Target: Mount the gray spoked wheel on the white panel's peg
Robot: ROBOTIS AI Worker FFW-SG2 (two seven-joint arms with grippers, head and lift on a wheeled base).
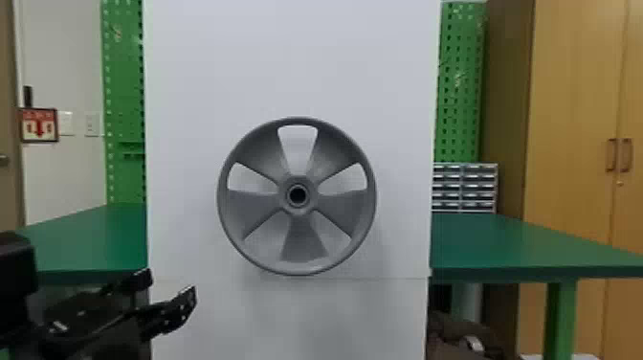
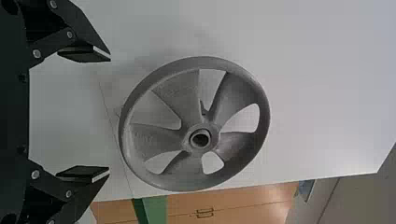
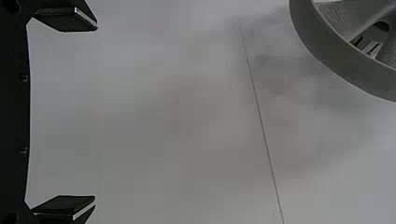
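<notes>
Holding my left pincer (image 1: pixel 168 280) spread, low and to the left of the gray spoked wheel (image 1: pixel 304 239), I see that wheel upright at the front of the white panel (image 1: pixel 292 62), apart from my fingers; my right pincer (image 3: pixel 96 113) is spread wide too.

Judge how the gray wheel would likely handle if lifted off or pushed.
The gray wheel looks stiff, with broad spokes joining hub and rim. Its large cutouts suggest it may be fairly light for its size. Being round, it would probably roll if set on its rim.
</notes>
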